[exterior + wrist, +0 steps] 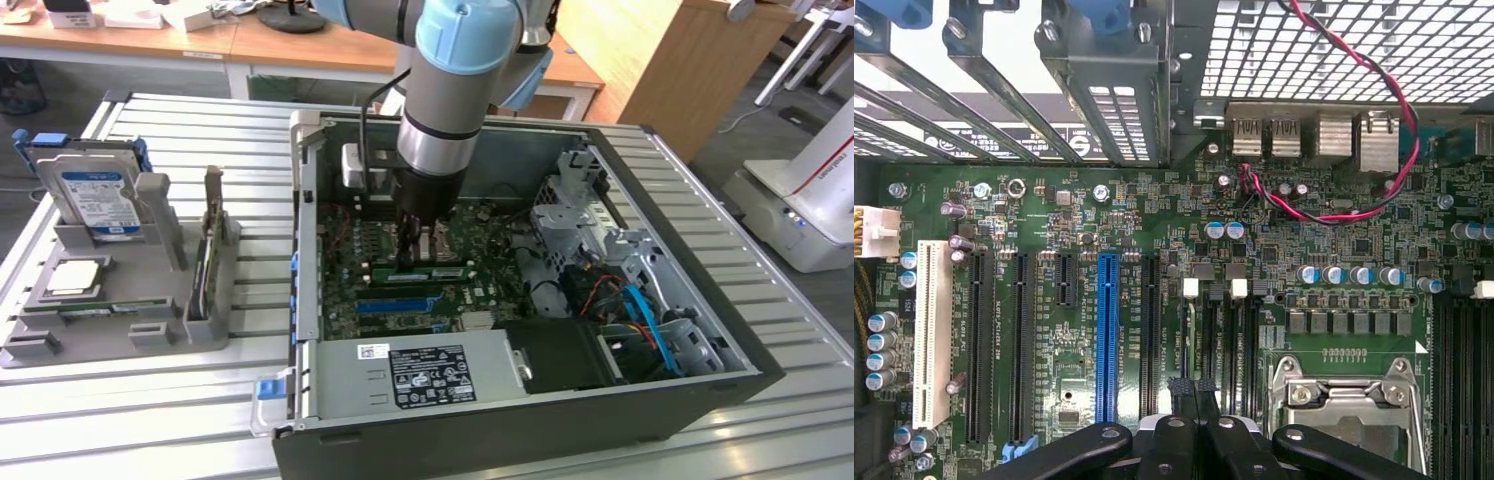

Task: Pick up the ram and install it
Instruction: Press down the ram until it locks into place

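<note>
While your gripper hangs fully closed and empty over the motherboard inside the computer case, the ram sits seated in its slot just below.

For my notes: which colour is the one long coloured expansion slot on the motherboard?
Blue slot, clearest in the wrist view.

Exterior view: high, oblique, whole open computer case on slatted table. Wrist view: close, looking straight onto motherboard. Shared: motherboard.
</note>
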Available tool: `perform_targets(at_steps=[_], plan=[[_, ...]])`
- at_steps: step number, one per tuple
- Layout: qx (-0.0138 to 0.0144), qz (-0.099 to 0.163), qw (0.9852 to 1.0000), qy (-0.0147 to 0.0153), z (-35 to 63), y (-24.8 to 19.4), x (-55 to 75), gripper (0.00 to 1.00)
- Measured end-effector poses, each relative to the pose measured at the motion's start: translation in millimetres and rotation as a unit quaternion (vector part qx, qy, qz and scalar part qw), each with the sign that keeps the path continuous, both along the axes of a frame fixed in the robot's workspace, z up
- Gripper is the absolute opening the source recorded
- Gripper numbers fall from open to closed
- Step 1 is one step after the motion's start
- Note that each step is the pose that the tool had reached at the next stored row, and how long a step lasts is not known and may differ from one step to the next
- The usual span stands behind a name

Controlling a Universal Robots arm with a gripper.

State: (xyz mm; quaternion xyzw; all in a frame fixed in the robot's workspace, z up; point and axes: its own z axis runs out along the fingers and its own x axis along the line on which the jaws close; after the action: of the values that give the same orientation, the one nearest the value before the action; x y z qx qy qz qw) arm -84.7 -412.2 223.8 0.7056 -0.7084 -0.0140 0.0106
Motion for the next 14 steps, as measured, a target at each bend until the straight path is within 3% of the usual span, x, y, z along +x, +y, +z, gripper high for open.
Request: perform_targets(at_steps=[14], plan=[[0.0002,0.000,1.0000,-0.0003,-1.2,0.1,0.0,0.11]])
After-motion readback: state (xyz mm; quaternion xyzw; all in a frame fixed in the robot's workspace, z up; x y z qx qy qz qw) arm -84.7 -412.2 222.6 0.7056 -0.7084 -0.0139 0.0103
